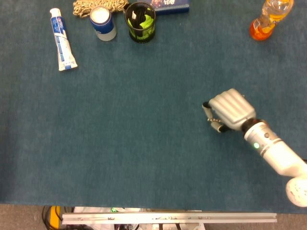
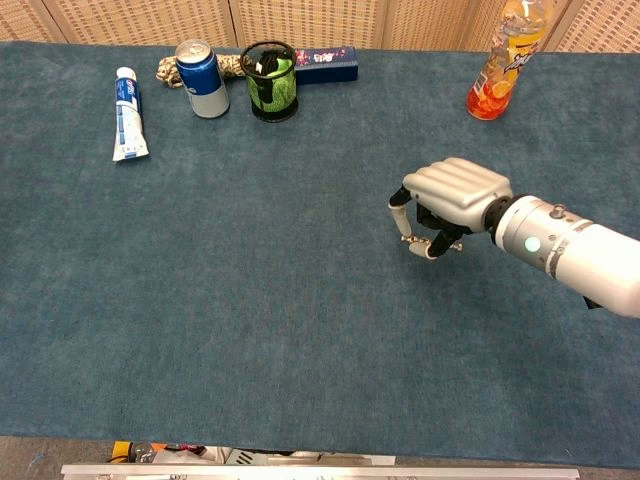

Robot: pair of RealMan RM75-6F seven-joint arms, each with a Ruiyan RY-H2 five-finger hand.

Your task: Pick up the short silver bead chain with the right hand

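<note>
**A:** What does your head view give you?

**B:** Your right hand (image 1: 230,111) sits right of centre over the blue cloth table (image 1: 144,143), back of the hand upward, fingers curled under. At its left edge, a short silver bead chain (image 1: 211,119) shows as a small beaded strand by the fingertips, pinched there as far as you can tell. Along the far edge you have a toothpaste tube (image 1: 62,40), a can (image 1: 102,22), a green mesh cup (image 1: 140,22), a coil of rope (image 1: 91,6), a blue box (image 1: 168,5) and, far right, an orange drink bottle (image 1: 269,18).

**A:** And your chest view?

**B:** Clearer. Your right hand (image 2: 452,202) is raised off the table (image 2: 250,320), fingers closed downward toward the thumb, and the bead chain (image 2: 415,240) is gripped between them, a silvery strand across the fingertips. The wrist shows a green light. The toothpaste tube (image 2: 128,114), can (image 2: 202,78), mesh cup (image 2: 270,81), blue box (image 2: 327,64) and drink bottle (image 2: 500,62) stand well apart from it, at the back.

**A:** Your left hand?

**B:** Neither view shows it.
</note>
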